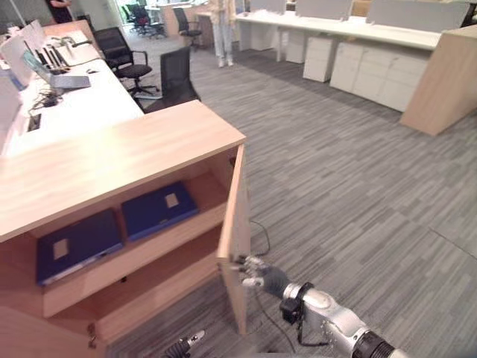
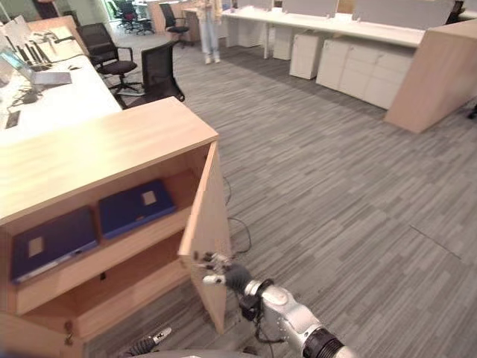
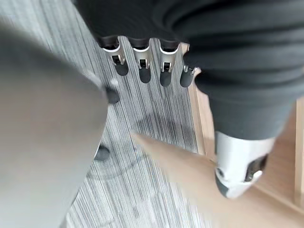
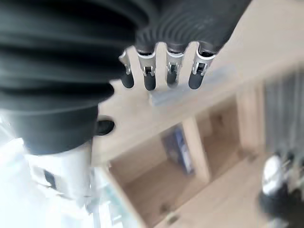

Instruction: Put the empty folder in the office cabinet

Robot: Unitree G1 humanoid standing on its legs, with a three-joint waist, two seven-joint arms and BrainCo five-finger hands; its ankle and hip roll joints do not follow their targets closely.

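Observation:
A light wooden office cabinet (image 1: 112, 153) stands at my left with its door (image 1: 237, 216) swung out toward me. Two dark blue folders lie flat on its upper shelf, one at the right (image 1: 158, 209) and one at the left (image 1: 78, 245). My right hand (image 1: 261, 274) is at the door's upper outer edge, its straight fingers (image 4: 171, 69) resting against the wood and holding nothing. In the right wrist view a blue folder (image 4: 178, 145) shows on the shelf past the fingers. My left hand (image 1: 186, 344) hangs low in front of the cabinet, fingers (image 3: 142, 66) relaxed over the carpet.
A long white desk (image 1: 89, 104) with a laptop (image 1: 59, 78) runs behind the cabinet, with black office chairs (image 1: 175, 74) beside it. A person (image 1: 222, 30) stands far back. White drawer units (image 1: 380, 71) and a wooden partition (image 1: 451, 78) stand at the right. Grey carpet spreads between.

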